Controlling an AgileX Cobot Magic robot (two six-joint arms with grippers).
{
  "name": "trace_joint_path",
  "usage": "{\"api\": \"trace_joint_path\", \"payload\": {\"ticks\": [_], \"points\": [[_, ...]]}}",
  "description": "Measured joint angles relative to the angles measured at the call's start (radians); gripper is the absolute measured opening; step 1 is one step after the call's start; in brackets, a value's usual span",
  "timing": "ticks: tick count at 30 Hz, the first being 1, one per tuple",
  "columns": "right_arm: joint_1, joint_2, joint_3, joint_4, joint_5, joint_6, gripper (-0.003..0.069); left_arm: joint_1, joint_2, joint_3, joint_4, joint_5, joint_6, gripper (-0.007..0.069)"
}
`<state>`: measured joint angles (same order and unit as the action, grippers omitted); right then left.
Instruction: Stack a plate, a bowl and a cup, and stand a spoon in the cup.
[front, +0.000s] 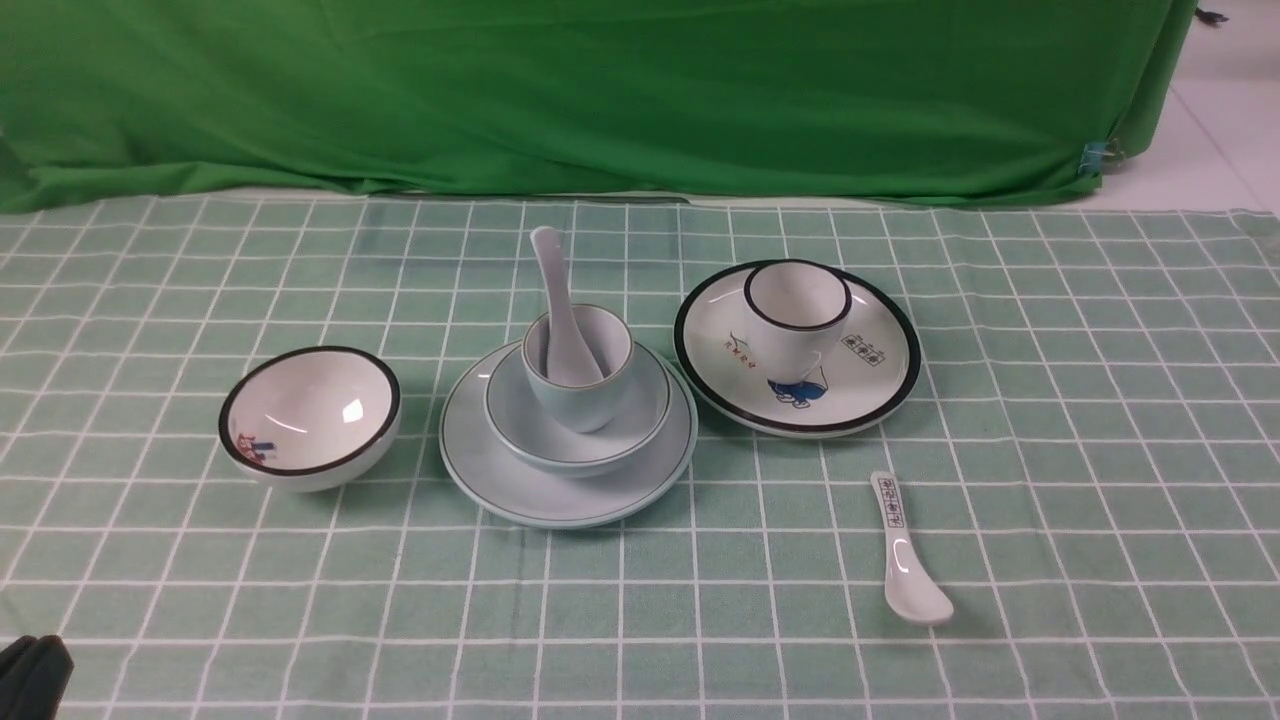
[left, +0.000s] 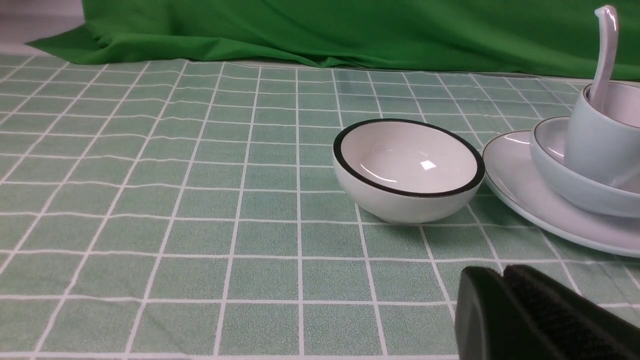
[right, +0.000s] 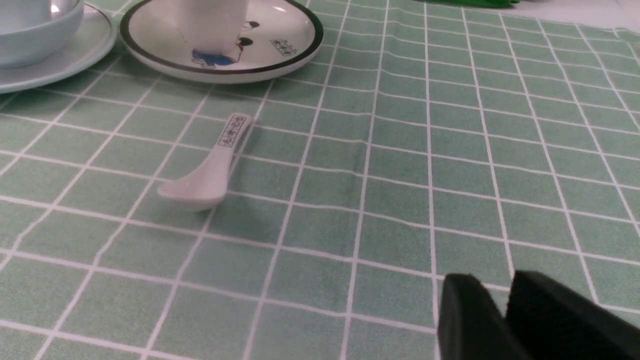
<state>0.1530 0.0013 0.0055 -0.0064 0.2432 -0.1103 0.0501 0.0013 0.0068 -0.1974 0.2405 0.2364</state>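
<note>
The pale blue-green plate (front: 560, 500) lies at the middle of the checked cloth. The bowl (front: 620, 440) sits on it and the cup (front: 580, 395) stands in the bowl. The plain white spoon (front: 553, 290) stands in the cup, handle up and leaning back. In the left wrist view the plate (left: 520, 185), bowl (left: 555, 170), cup (left: 595, 145) and spoon (left: 605, 45) show at the edge. My left gripper (front: 30, 675) (left: 501, 272) is shut and empty at the near left corner. My right gripper (right: 492, 285) is out of the front view; its fingers stand slightly apart with nothing between them.
A white black-rimmed bowl (front: 310, 415) (left: 407, 170) sits left of the stack. On the right, a black-rimmed printed plate (front: 860, 395) carries a black-rimmed cup (front: 797, 310). A spoon with printed marks (front: 905, 555) (right: 210, 170) lies in front of that plate. Green cloth hangs behind.
</note>
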Motion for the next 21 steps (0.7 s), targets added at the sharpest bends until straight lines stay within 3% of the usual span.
{"api": "trace_joint_path", "payload": {"ticks": [21], "points": [[0.000, 0.000, 0.000, 0.000, 0.000, 0.000, 0.0220, 0.000, 0.000, 0.000, 0.000, 0.000, 0.004, 0.0018]]}}
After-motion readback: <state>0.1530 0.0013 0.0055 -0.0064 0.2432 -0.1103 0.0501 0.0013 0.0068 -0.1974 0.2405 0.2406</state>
